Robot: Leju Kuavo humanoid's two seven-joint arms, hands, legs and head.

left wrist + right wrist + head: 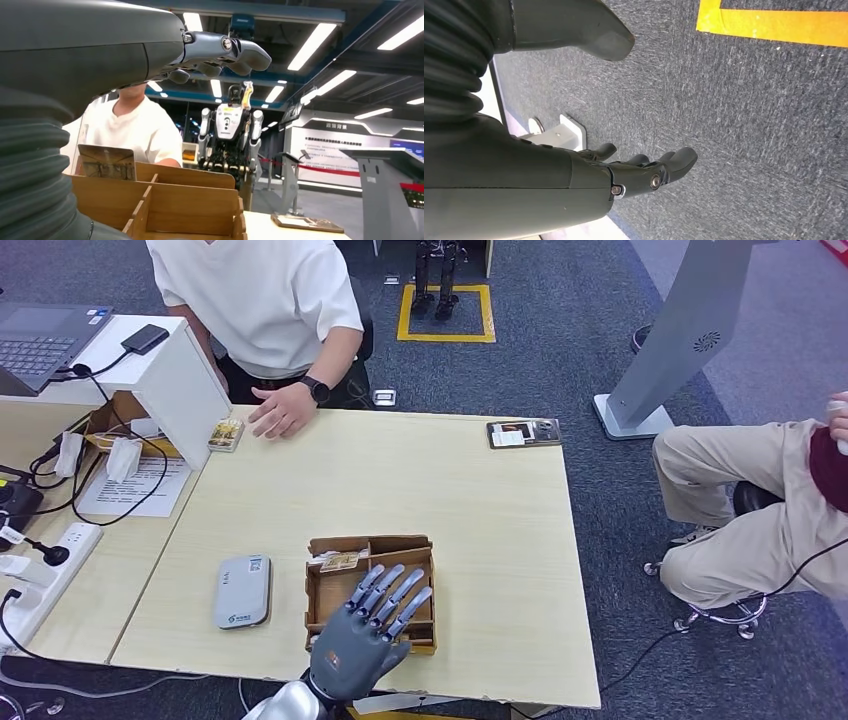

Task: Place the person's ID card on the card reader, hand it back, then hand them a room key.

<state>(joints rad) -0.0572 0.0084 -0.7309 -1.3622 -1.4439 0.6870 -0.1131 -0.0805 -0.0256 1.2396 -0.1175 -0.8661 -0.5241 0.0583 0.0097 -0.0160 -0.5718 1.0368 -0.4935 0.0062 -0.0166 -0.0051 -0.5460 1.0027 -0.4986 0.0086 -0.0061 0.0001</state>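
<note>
My left hand point(372, 625) hovers over the front of a wooden divided box point(322, 595) at the table's near edge, fingers spread and holding nothing. A patterned card point(340, 561) stands in the box's rear compartment; the left wrist view shows this card point(106, 162) upright behind the box wall point(190, 207), under my hand point(220, 52). The grey-white card reader point(242, 590) lies flat just left of the box with nothing on it. A small yellowish card point(226, 434) lies at the far left of the table beside the person's hand point(283, 412). My right hand point(644, 172) hangs over the carpet, holding nothing.
A person in a white shirt point(262, 290) sits across the table. A white stand point(180, 375), a laptop point(40, 340), cables and a power strip point(45, 570) crowd the left. A dark framed card point(524, 433) lies at the far right edge. Another person point(760, 510) sits to the right.
</note>
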